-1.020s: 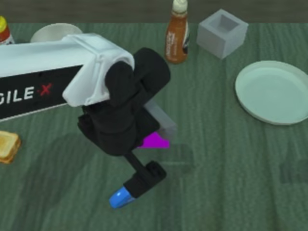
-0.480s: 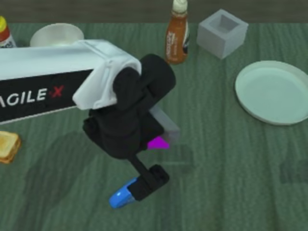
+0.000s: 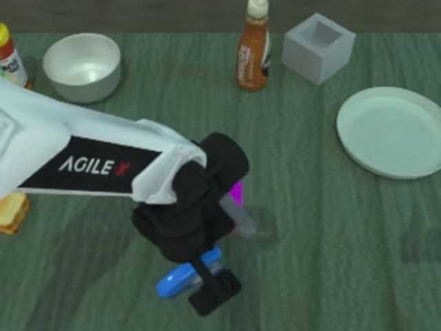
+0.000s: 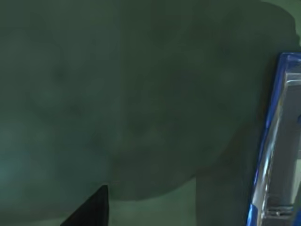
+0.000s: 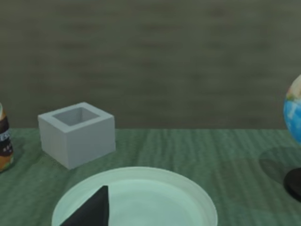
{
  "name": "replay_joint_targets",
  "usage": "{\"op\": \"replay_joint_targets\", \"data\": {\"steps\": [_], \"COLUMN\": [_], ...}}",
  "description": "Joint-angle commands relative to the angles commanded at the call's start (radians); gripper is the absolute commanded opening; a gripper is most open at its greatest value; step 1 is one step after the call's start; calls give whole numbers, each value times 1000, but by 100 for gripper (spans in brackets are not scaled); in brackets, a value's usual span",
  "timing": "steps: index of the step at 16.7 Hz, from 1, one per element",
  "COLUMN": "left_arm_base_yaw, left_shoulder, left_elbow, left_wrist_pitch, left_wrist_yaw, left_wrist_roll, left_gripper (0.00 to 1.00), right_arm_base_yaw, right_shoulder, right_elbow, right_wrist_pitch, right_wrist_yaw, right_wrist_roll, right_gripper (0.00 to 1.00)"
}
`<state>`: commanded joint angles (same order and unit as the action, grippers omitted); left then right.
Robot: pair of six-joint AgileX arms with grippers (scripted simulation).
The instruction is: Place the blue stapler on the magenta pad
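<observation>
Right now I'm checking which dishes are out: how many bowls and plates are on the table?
2. A white bowl sits at the table's far left, beside a bottle at the edge; a white plate lies at the right. The left arm could hide something beneath it.

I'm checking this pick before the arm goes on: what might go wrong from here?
The left gripper sits low over the blue stapler, near its middle, but a grasp might still tip or slip. The left arm also hides nearly all of the magenta pad, leaving only a sliver to aim at, so the placement may land off the pad. The left wrist view shows only the stapler's edge.
</observation>
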<state>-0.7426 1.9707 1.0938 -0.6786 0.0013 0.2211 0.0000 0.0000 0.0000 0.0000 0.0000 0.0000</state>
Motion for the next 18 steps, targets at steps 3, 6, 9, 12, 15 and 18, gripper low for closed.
{"op": "replay_joint_targets", "data": {"steps": [3,6,9,12,15,18], "left_arm_base_yaw": [0,0,0,0,0,0], "left_shoulder": [9,9,9,9,9,9], "left_elbow": [-9,-9,-9,-9,-9,-9], "left_wrist_pitch": [16,16,16,16,16,16], "left_wrist_yaw": [0,0,0,0,0,0], "left_wrist_roll": [0,0,0,0,0,0], "left_gripper": [100,92,70,47,25,2], "right_arm_base_yaw": [0,0,0,0,0,0], "right_shoulder": [0,0,0,0,0,0], "right_elbow": [0,0,0,0,0,0], "right_wrist_pitch": [0,0,0,0,0,0], "right_wrist_yaw": [0,0,0,0,0,0], "right_wrist_roll": [0,0,0,0,0,0], "right_gripper": [100,100,100,100,100,100]}}
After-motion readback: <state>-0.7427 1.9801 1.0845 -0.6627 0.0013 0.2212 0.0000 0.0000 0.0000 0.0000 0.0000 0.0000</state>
